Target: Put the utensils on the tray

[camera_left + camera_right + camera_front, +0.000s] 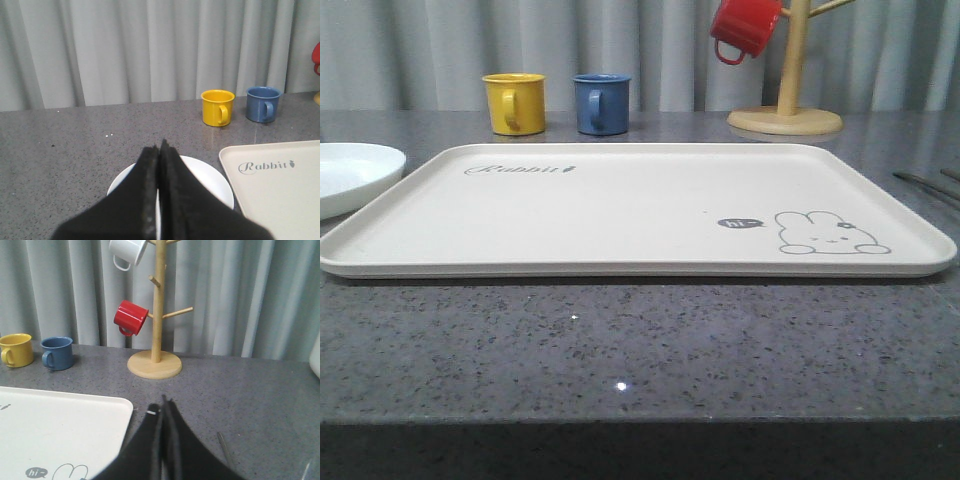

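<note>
The cream tray (pixel 620 215) with its rabbit drawing lies bare in the middle of the table. A shallow white plate (pixel 350 170) sits just off its left end. My left gripper (pixel 160 147) hangs shut and empty above that plate (pixel 212 180), next to the tray's corner (pixel 280 190). Thin metal utensil handles (pixel 925 184) lie on the table past the tray's right end; which utensils they are I cannot tell. My right gripper (pixel 163 405) is shut and empty just beyond the tray's corner (pixel 65 425), with a slim metal utensil (pixel 224 446) beside it.
A yellow mug (pixel 515 102) and a blue mug (pixel 601 103) stand behind the tray. At the back right is a wooden mug tree (pixel 156 315) with a red mug (pixel 131 317) and a white mug (pixel 127 250) hung on it. Grey curtains close off the back.
</note>
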`<state>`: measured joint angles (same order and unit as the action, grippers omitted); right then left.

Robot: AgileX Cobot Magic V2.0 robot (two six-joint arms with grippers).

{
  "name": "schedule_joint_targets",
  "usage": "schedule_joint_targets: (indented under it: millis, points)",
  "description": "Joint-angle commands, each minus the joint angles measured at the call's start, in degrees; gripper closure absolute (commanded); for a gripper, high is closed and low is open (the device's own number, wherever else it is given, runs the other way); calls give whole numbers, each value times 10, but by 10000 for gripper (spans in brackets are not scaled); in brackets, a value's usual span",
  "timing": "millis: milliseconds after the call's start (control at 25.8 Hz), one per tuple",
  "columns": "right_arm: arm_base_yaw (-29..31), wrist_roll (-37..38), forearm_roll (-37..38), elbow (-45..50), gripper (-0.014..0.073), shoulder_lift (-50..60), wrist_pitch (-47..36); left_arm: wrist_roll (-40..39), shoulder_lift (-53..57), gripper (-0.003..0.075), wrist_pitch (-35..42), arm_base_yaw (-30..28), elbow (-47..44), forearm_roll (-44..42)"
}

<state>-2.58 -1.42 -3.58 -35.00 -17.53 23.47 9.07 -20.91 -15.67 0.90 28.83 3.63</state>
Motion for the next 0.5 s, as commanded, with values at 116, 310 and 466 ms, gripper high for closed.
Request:
schedule_joint_targets:
  millis: [116,310,466]
  points:
    - [2,-2,-1,-21,622,-10,-44,-4,-10,652,55,1,22,2]
    - [2,-2,-1,-21,190,-10,-40,-4,-10,147,54,1,22,2]
    - [2,-2,-1,-21,-53,-10,-32,-4,-10,35,51,1,21,2]
